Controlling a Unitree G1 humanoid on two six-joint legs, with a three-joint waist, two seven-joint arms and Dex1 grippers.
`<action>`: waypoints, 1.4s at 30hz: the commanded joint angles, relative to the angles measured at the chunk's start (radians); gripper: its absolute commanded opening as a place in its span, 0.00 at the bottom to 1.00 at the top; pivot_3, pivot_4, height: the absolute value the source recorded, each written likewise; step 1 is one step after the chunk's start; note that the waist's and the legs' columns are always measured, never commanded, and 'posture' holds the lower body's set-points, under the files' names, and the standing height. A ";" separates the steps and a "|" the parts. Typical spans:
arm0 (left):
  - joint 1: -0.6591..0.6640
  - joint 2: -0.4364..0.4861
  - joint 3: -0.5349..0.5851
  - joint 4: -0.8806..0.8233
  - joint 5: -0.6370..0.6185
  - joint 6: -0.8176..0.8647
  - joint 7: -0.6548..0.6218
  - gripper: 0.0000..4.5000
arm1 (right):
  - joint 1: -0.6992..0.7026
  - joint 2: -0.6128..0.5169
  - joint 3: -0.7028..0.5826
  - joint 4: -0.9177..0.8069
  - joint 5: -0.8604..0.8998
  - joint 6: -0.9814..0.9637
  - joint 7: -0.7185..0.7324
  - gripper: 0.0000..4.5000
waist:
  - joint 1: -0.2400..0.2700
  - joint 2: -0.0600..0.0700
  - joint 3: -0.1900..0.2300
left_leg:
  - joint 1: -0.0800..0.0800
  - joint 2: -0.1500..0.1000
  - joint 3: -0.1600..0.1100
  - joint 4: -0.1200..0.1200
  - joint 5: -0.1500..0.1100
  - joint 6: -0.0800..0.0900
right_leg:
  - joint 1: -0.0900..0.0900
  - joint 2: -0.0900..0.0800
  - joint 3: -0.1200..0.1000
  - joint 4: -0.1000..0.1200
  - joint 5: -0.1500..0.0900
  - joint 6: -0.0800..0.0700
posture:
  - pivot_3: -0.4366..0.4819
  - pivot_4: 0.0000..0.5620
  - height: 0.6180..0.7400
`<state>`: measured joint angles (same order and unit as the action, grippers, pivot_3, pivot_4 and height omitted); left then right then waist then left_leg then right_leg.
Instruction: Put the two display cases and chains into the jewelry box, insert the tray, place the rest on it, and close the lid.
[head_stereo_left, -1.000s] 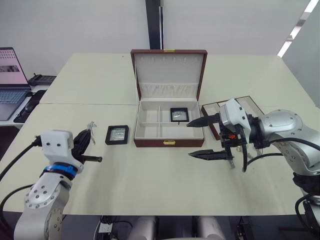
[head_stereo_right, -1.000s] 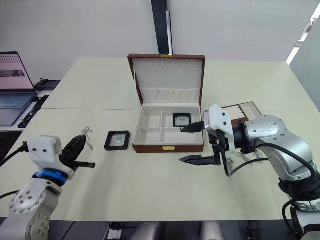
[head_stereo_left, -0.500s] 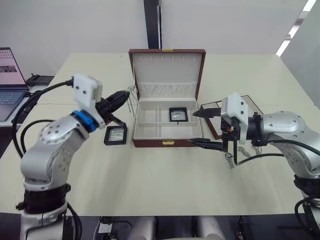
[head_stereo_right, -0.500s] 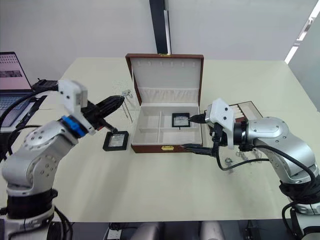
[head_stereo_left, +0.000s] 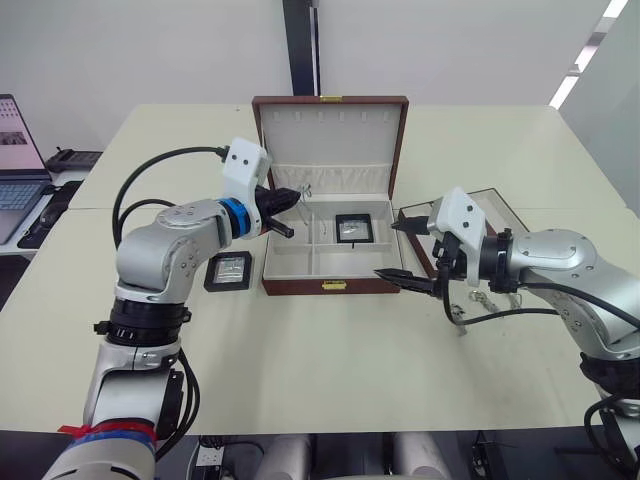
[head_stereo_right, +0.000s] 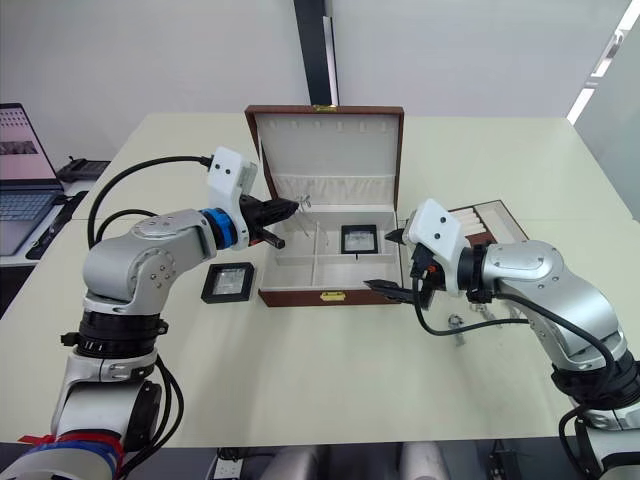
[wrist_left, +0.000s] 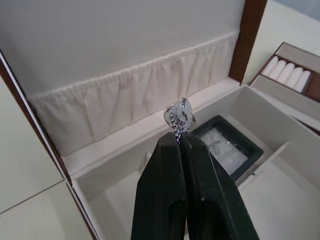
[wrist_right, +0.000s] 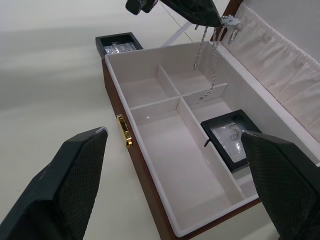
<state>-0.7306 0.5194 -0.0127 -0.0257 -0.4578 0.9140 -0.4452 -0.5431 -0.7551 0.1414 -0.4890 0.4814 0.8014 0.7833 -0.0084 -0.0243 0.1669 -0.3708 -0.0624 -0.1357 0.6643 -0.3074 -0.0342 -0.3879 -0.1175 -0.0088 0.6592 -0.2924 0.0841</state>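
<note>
The jewelry box (head_stereo_left: 330, 285) stands open at the table's centre, its lid (head_stereo_left: 330, 130) upright. One display case (head_stereo_left: 354, 228) lies in the box's back right compartment. The other display case (head_stereo_left: 229, 270) lies on the table left of the box. My left gripper (head_stereo_left: 296, 196) is shut on a silver chain (wrist_right: 207, 75), which dangles over the back left compartment. The pinched end of the chain (wrist_left: 181, 116) shows at the fingertips. My right gripper (head_stereo_left: 387, 249) is open and empty at the box's right front corner. The tray (head_stereo_right: 490, 215) lies behind my right arm.
Small silvery pieces (head_stereo_right: 458, 325) lie on the table under my right forearm. A laptop (head_stereo_left: 15, 160) sits off the table's far left. A dark post (head_stereo_left: 298, 50) rises behind the table. Bare tabletop (head_stereo_left: 320, 370) stretches in front of the box.
My left arm has swung up and right from the table's left side, carrying the chain over the open box. My right gripper has edged toward the box and stayed open.
</note>
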 joint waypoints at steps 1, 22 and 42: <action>-0.017 -0.008 0.000 -0.015 0.040 0.003 0.027 0.01 | -0.028 0.000 -0.013 -0.031 -0.019 0.002 -0.018 1.00 | 0.000 0.000 0.000 | 0.000 0.000 0.000 0.000 0.000 0.000 | 0.000 0.000 0.000 0.000 0.000 0.000 | 0.48 0.27 1.00; 0.012 -0.049 0.074 -0.096 0.039 0.068 0.075 0.61 | -0.033 0.030 -0.015 -0.028 -0.036 0.011 -0.047 1.00 | 0.000 0.000 0.000 | -0.001 0.000 0.000 0.001 0.000 0.000 | -0.001 -0.001 0.000 0.001 0.000 0.000 | 0.48 0.27 1.00; 0.357 0.337 0.395 -0.064 -0.018 -0.325 -0.387 0.99 | 0.346 -0.118 -0.379 -0.050 -0.025 -0.297 0.126 1.00 | 0.001 0.001 0.000 | -0.001 0.001 0.000 0.000 0.000 -0.001 | -0.001 -0.001 0.000 0.000 0.000 0.000 | 0.48 0.27 1.00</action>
<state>-0.3900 0.8293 0.3247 -0.1109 -0.4939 0.6616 -0.7902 -0.2124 -0.8553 -0.1589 -0.5138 0.4348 0.5414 0.8823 -0.0074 -0.0235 0.1672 -0.3709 -0.0606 -0.1352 0.6638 -0.3071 -0.0348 -0.3880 -0.1183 -0.0089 0.6597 -0.2920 0.0836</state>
